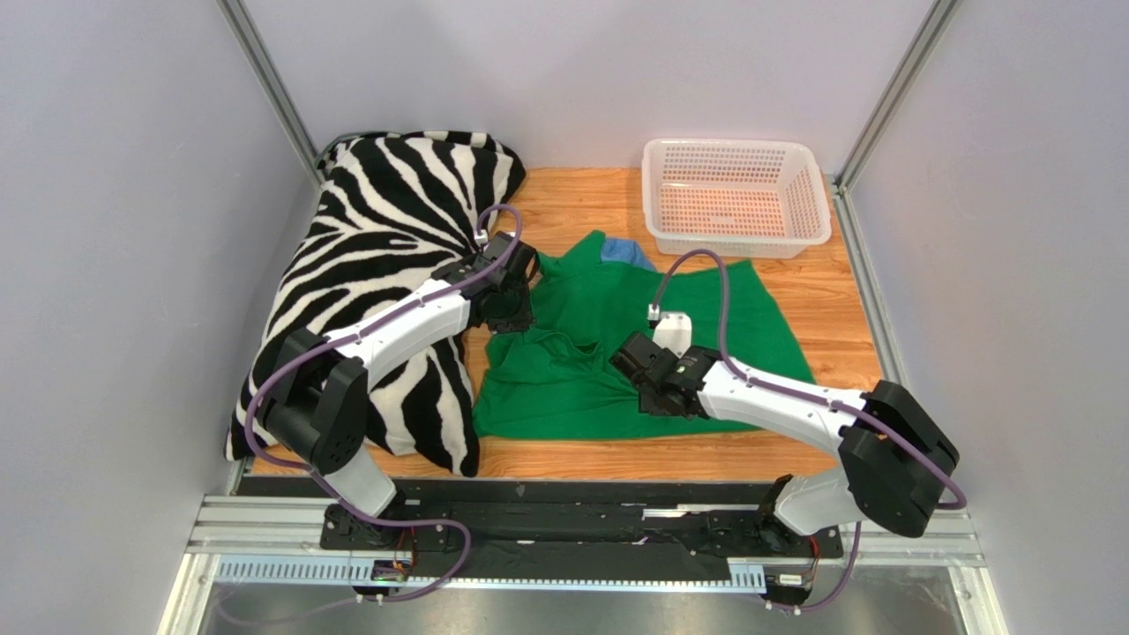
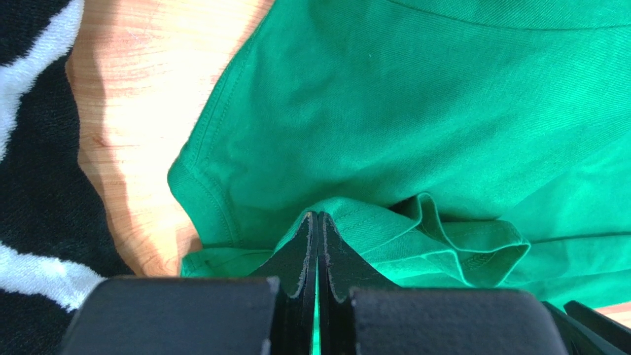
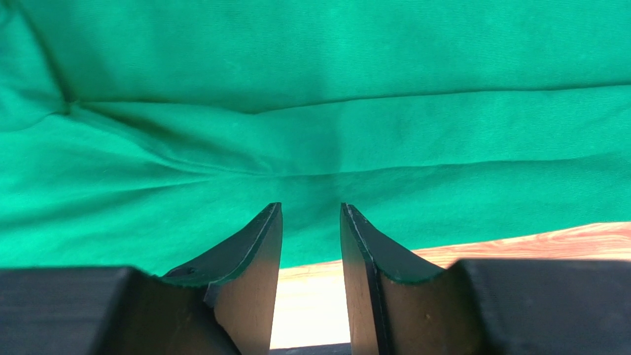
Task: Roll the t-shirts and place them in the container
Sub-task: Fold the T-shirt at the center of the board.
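Note:
The green t-shirt (image 1: pixel 570 384) lies spread and rumpled on the wooden table, just right of the zebra pillow. My left gripper (image 1: pixel 513 318) is at its left sleeve. In the left wrist view the left gripper (image 2: pixel 318 216) is shut on a raised fold of the t-shirt (image 2: pixel 415 111), with green cloth showing between the pads. My right gripper (image 1: pixel 634 363) hovers low over the shirt's middle. In the right wrist view the right gripper (image 3: pixel 311 208) is open with nothing between its fingers. The t-shirt (image 3: pixel 318 89) fills that view, and bare wood shows under the fingers.
A black-and-white zebra pillow (image 1: pixel 384 265) covers the table's left side, and its edge (image 2: pixel 29 170) shows in the left wrist view. A white plastic basket (image 1: pixel 736 199) stands at the back right. A bit of blue cloth (image 1: pixel 623 249) peeks out behind the shirt's collar. Walls close in on both sides.

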`<state>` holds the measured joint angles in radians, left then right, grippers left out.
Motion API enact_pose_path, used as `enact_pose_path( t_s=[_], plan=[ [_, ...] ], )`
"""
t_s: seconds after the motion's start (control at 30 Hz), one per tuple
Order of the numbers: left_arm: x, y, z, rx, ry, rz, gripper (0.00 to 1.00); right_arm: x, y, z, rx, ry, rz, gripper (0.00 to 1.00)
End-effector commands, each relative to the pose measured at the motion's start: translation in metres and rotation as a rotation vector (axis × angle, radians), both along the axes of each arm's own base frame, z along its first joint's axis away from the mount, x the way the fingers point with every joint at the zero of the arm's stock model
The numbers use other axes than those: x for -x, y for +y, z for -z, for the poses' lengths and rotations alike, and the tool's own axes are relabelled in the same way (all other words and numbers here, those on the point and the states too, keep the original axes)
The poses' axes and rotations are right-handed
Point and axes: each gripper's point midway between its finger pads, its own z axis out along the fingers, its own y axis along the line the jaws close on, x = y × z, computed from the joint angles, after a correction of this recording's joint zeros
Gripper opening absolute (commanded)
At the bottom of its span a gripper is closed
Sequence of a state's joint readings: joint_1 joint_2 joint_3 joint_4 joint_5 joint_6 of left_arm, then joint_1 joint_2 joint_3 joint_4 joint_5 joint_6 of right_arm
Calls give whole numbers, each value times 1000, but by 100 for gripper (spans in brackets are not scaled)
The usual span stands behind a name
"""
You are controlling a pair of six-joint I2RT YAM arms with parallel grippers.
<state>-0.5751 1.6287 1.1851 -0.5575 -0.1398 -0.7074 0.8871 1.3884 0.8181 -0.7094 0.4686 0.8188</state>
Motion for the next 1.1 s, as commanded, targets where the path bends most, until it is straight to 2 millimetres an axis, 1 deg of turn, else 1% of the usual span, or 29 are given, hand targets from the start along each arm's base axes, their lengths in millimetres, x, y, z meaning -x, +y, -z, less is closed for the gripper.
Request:
enact_pose_path(
  t_s=[0.0,0.1,0.17,0.27,0.4,0.57,0.67,0.7,0.83,0.87,0.9,0.93,0.97,1.0,1.03,1.07],
  plan=[
    [-10,-3,-32,35,-81,12,0,-18,-1,-9,17,-68,43,39],
    [-10,-2,-35,35,-89,13,0,-21,-2,-7,41,-73,38,39],
    [-10,-2,-35,34,-89,16,0,-22,-3,-5,55,-74,34,41],
    [-10,-2,-37,38,-94,18,0,-25,-6,1,78,-75,33,45],
    [-10,-3,-38,42,-95,22,0,-28,-8,0,84,-93,30,51],
    [-10,-4,-38,46,-94,27,0,-37,-16,0,111,-105,43,52],
    [-9,-4,-38,46,-93,29,0,-45,-19,-2,97,-113,51,52],
    [-8,-4,-37,46,-92,31,0,-48,-23,-2,97,-116,63,52],
    [-3,-9,-37,72,-91,74,0,-59,-28,-3,72,-110,79,53],
    [-3,-10,-38,79,-95,87,3,-61,-28,-4,64,-114,83,52],
    [-1,-10,-37,80,-94,96,10,-63,-30,-7,57,-115,88,53],
    [1,-9,-42,84,-108,106,32,-64,-31,-8,47,-114,93,52],
    [3,-8,-45,86,-121,113,39,-65,-33,-10,37,-113,98,53],
    [6,-5,-43,79,-122,119,44,-66,-39,-12,11,-107,121,53],
    [10,-3,-53,85,-151,135,50,-66,-43,-14,-9,-103,136,53],
    [14,-3,-56,90,-160,150,50,-64,-50,-11,-19,-91,154,54]
  ],
)
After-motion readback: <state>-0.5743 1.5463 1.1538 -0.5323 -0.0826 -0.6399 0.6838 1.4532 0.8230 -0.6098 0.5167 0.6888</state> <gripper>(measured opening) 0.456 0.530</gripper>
